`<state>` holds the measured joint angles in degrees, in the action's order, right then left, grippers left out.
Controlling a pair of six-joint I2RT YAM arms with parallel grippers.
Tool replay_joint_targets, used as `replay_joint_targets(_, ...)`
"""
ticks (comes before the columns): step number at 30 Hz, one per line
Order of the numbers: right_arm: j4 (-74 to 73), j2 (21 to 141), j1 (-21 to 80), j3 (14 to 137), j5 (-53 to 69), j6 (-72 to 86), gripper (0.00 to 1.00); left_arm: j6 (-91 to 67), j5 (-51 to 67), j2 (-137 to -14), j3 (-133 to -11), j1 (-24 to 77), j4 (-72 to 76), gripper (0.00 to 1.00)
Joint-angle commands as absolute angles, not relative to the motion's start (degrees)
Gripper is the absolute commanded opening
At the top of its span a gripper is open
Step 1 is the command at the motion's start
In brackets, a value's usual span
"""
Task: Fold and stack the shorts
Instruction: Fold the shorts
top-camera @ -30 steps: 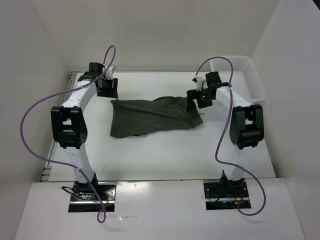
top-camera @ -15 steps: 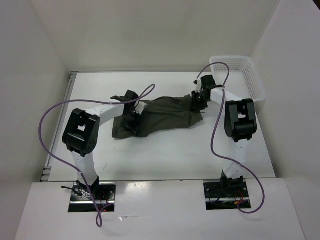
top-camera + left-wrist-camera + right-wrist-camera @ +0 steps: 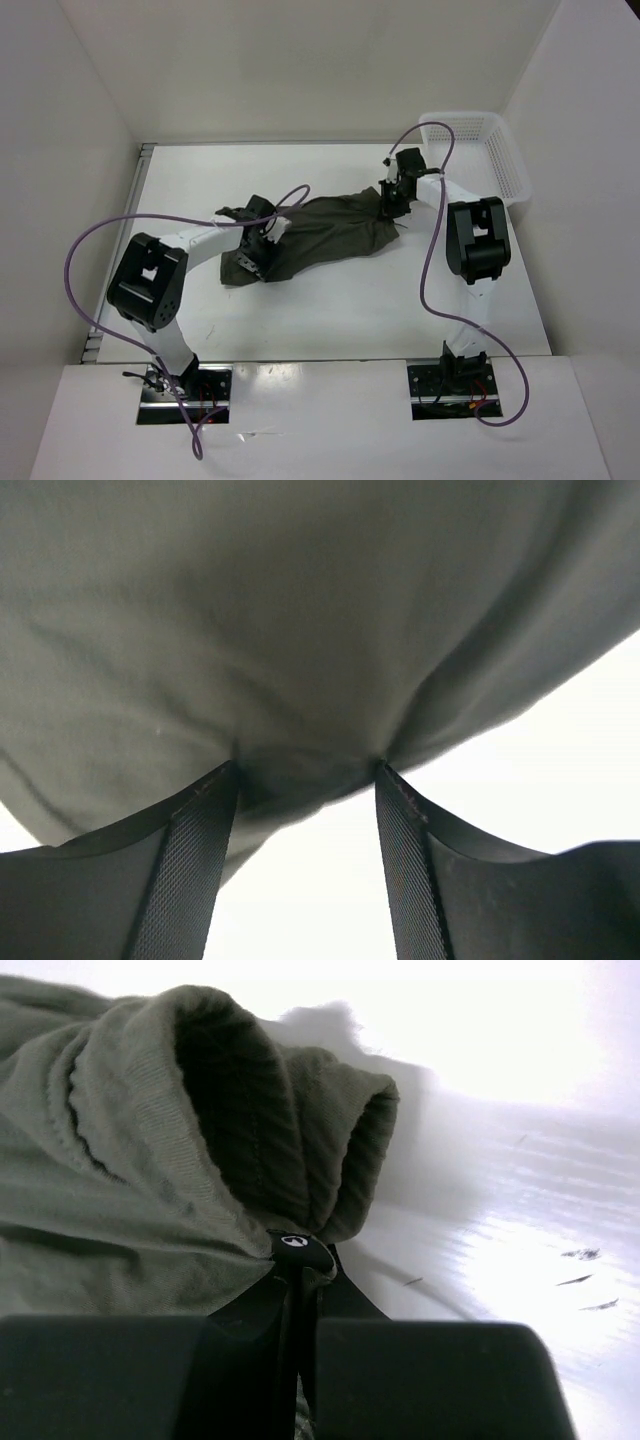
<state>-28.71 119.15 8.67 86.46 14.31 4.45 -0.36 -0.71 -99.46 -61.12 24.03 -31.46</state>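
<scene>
The dark olive shorts (image 3: 335, 225) lie wrinkled across the middle of the table. My left gripper (image 3: 262, 245) is low over their left part. In the left wrist view its fingers (image 3: 190, 860) stand well apart, and the tips of the left gripper (image 3: 305, 775) press into the shorts (image 3: 300, 610), where a small fold bunches between them. My right gripper (image 3: 393, 200) is at the shorts' right end. The right wrist view shows the right gripper (image 3: 303, 1260) shut on the thick ribbed edge of the shorts (image 3: 130, 1160), with cloth pinched between its fingers.
A white mesh basket (image 3: 505, 150) stands at the back right corner, just beyond the right arm. White walls close the table (image 3: 330, 300) on the left, back and right. Purple cables loop from both arms.
The left arm has moved towards me and down onto the shorts' left part. The right gripper has shut on the right edge. The cloth has bunched and shifted slightly.
</scene>
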Motion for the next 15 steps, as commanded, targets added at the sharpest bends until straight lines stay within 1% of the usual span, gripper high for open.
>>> replay_joint_targets(1,-28.48,114.18,10.10,84.73,12.30,5.19,0.00,0.00,1.39,-97.82,-67.73,23.55,-41.99,0.66)
replay_joint_targets(2,-28.48,114.17,10.98,83.60,12.30,5.19,0.00,0.00,3.15,-97.82,-71.33,23.55,-43.14,0.67)
replay_joint_targets(3,-28.48,113.39,10.99,83.58,12.30,5.19,0.00,0.00,7.08,-98.52,-78.94,23.55,-44.20,0.68)
replay_joint_targets(4,-28.48,112.77,11.51,83.06,12.30,5.71,0.00,0.00,9.12,-100.00,-82.67,23.55,-46.04,0.68)
replay_joint_targets(6,-28.48,112.76,11.51,83.06,10.99,5.71,0.00,0.00,13.07,-102.21,-88.57,23.55,-46.05,0.71)
replay_joint_targets(7,-28.48,112.76,12.04,83.06,10.99,5.71,0.00,0.00,13.79,-105.26,-92.42,23.55,-45.10,0.71)
replay_joint_targets(11,-28.48,111.71,12.04,85.25,9.49,4.66,0.00,0.00,13.80,-114.59,-97.81,24.78,-41.23,0.71)
replay_joint_targets(15,-29.00,110.39,12.04,85.87,7.74,4.66,0.00,0.00,12.39,-121.36,-99.14,26.37,-36.50,0.70)
